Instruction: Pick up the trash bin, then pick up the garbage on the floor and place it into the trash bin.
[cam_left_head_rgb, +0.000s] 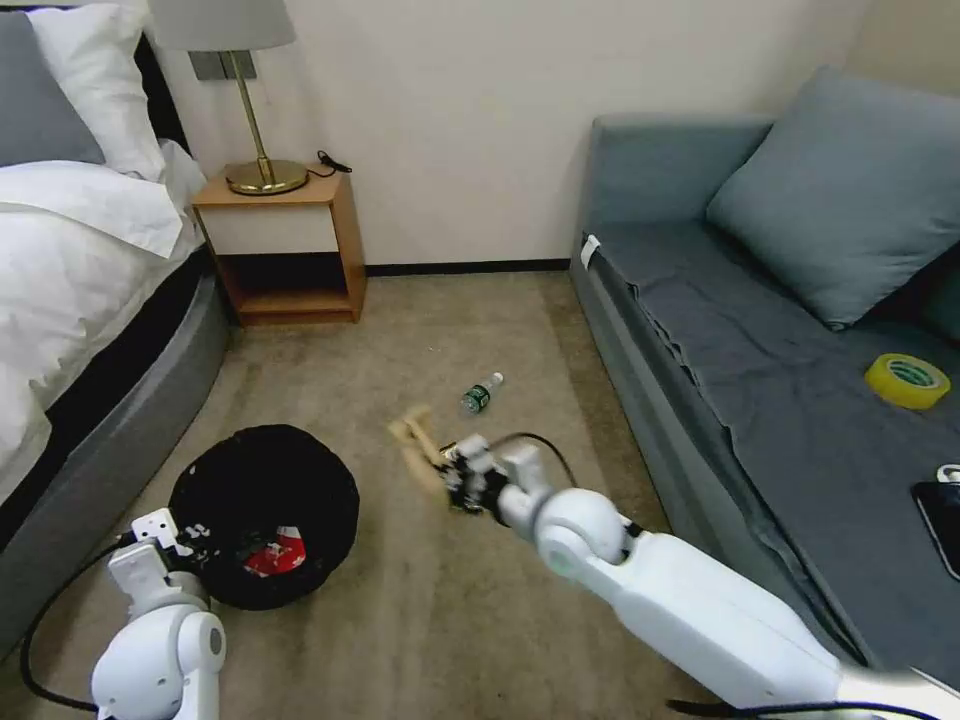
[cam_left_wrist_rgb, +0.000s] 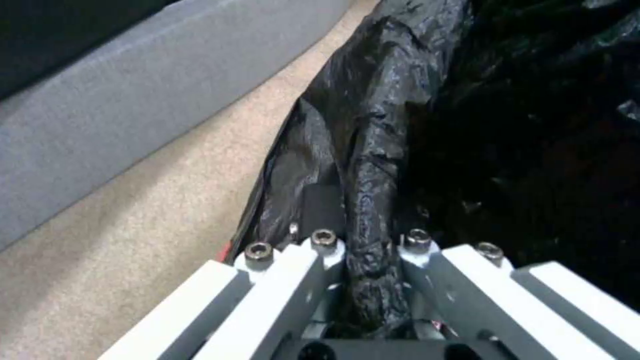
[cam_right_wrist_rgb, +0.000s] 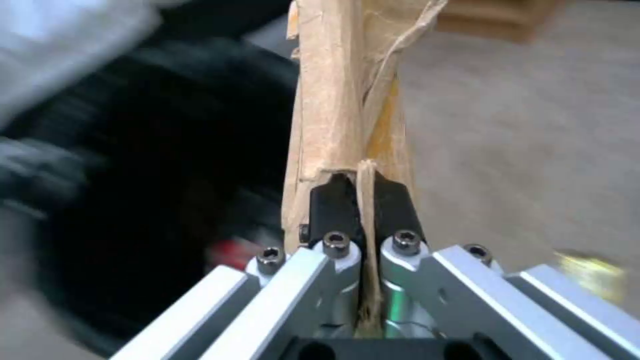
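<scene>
Both grippers are loaded: bin on the left, wrapper on the right.

The left gripper (cam_left_wrist_rgb: 363, 250) is clamped on the bagged rim of the trash bin (cam_left_head_rgb: 263, 513), beside the bed. The right gripper (cam_right_wrist_rgb: 361, 200) pinches the tan paper wrapper (cam_left_head_rgb: 417, 445) over the carpet near the bin; the small bottle (cam_left_head_rgb: 481, 394) lies beyond.

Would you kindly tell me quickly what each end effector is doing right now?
Left end effector: closed on the rim of the trash bin.
Right end effector: closed on the tan paper wrapper.
</scene>
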